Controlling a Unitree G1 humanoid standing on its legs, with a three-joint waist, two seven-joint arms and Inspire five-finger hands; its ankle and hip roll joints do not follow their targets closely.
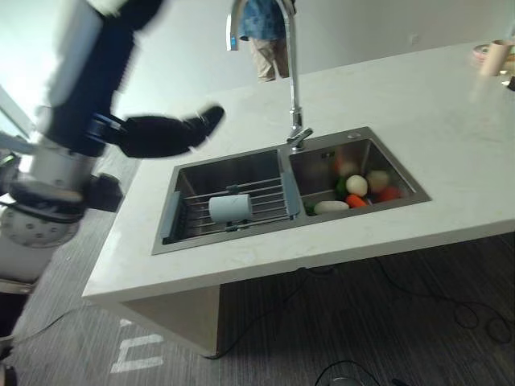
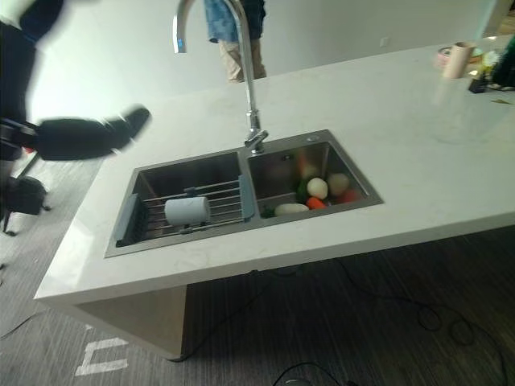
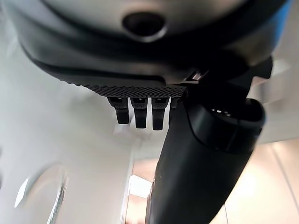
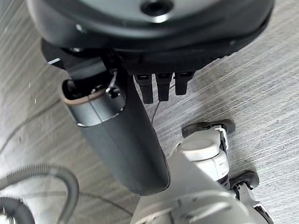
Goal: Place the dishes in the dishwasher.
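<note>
A pale grey-blue cup (image 1: 230, 207) lies on its side on a wire rack (image 1: 265, 201) across the left basin of a steel double sink (image 1: 241, 240). My left hand (image 1: 157, 135) hovers over the counter's left corner, up and to the left of the sink and well apart from the cup, with its fingers stretched out and holding nothing. Its own wrist view shows the left hand (image 3: 201, 158) with straight fingers and thumb against a pale background. My right hand (image 4: 117, 135) hangs open over the striped floor with nothing in it.
The right basin holds vegetables, among them a white round one (image 1: 356, 185) and an orange one (image 1: 356, 201). A tall faucet (image 1: 291, 72) rises behind the sink. On the white counter (image 1: 402, 104), a roll (image 1: 496, 56) stands far right. A person (image 1: 265, 40) stands beyond it.
</note>
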